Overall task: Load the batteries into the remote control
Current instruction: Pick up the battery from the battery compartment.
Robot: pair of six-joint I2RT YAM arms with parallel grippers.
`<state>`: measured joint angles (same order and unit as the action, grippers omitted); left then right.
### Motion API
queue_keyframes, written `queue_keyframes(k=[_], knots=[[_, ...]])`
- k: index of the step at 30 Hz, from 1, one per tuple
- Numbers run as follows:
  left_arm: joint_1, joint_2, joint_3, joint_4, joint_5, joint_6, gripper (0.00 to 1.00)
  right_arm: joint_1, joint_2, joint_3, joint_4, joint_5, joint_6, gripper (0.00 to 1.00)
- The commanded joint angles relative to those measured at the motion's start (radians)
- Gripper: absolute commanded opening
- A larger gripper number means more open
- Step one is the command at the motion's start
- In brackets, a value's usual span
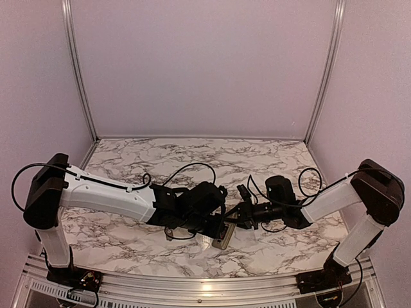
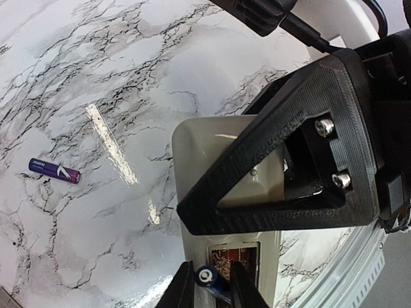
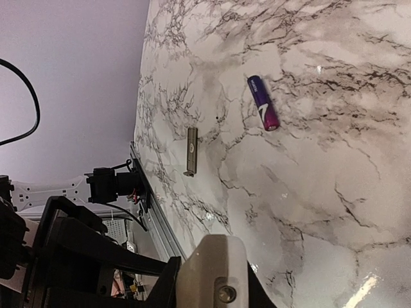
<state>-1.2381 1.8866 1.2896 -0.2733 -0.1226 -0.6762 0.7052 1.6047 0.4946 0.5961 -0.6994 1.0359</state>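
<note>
I see both arms meet over the middle of the table, close to its front edge. Remote is there, tan-grey back up, one end lifted off the marble. Right gripper is narrow and clamped on the remote's end, jaws on either side of it. In the left wrist view one of its black fingers crosses over the remote's back. Left gripper is narrow too, pinching a blue battery between its fingertips. That battery sits tilted at the edge of the open recess in the remote's back; I can't tell if it touches inside. A purple battery lies loose on the marble, well apart from the remote. A slim tan strip lies flat nearer the front edge, apart from both.
</note>
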Motion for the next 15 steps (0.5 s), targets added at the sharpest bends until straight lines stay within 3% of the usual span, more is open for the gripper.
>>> queue_keyframes(k=[1, 9, 15], knots=[[0.017, 0.030, 0.022, -0.047, -0.017, -0.007, 0.18, 0.010, -0.006, 0.030, 0.003, 0.000, -0.001, 0.00], [0.024, 0.001, -0.006, -0.031, 0.009, -0.029, 0.00, 0.000, 0.001, 0.022, 0.006, 0.003, -0.006, 0.00], [0.056, -0.115, -0.117, 0.026, -0.014, -0.118, 0.00, -0.042, -0.001, 0.010, -0.024, 0.014, -0.043, 0.00]])
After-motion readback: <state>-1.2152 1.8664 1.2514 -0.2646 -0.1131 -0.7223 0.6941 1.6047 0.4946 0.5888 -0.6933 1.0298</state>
